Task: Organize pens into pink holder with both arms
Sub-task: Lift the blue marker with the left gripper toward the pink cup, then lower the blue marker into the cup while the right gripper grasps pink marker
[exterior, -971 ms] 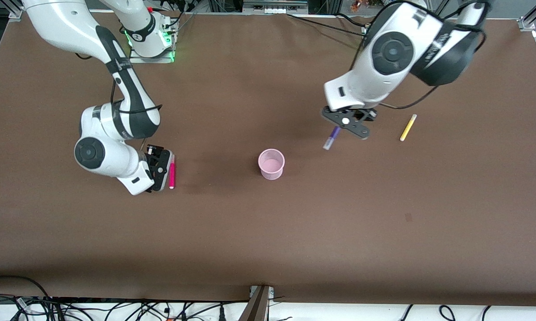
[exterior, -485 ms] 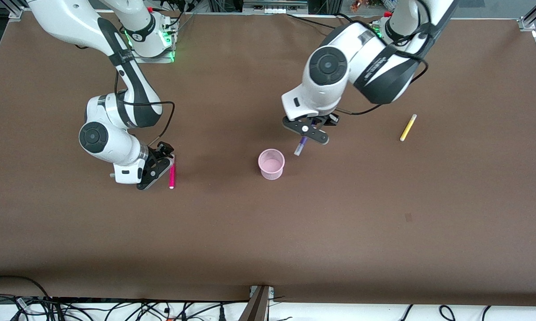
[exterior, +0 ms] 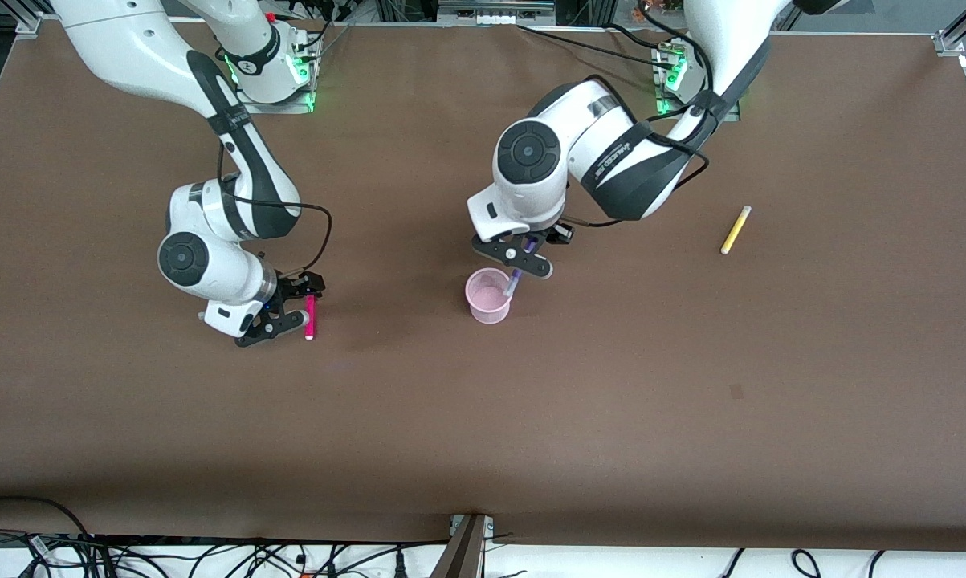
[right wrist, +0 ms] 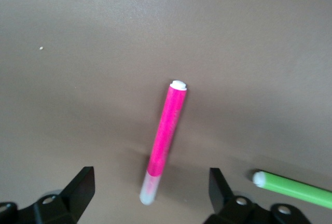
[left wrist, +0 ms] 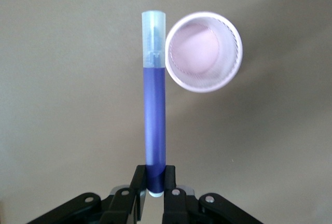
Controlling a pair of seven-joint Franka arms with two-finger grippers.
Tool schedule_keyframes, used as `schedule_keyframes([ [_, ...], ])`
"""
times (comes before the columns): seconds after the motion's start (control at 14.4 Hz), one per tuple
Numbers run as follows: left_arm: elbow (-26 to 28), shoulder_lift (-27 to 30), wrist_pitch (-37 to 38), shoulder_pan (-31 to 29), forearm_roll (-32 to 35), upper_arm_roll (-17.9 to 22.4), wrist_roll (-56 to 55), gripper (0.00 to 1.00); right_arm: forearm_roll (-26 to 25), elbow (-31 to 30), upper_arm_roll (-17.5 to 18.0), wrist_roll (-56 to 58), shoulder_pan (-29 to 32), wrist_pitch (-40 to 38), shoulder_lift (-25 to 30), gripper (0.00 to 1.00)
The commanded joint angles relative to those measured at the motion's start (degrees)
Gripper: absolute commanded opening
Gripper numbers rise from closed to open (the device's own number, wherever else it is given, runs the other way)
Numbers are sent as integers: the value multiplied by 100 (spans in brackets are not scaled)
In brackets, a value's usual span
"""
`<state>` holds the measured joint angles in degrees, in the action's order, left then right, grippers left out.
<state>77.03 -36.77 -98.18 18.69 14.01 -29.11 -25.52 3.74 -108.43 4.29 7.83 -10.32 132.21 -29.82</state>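
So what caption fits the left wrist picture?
Left hand holds the purple pen roughly level beside the empty pink holder.

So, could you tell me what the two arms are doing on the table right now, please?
The left gripper is shut on the purple pen, holding it just over the pink holder, not yet dropped in. The right gripper is open above the magenta pen, which lies on the table. A green pen lies beside that one, and the yellow pen lies toward the left arm's end.
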Motion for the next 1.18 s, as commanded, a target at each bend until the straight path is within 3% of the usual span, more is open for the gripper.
schedule_keyframes([
  [0.0, -426, -243, 124, 695, 154, 616, -102, 0, 83, 286, 11, -264, -14, 16, -234, 79],
  [0.28, -750, -523, 124, 969, 154, 784, -111, 0, 83, 480, 2, -387, 12, 33, -506, 66],
  [0.62, -760, -682, 124, 1137, 154, 881, -102, 0, 179, 586, -16, -405, 48, 51, -692, 54],
  [1.11, -821, -849, 115, 1409, 154, 1145, -111, 0, 233, 586, -25, -405, 48, 174, -762, 12],
])
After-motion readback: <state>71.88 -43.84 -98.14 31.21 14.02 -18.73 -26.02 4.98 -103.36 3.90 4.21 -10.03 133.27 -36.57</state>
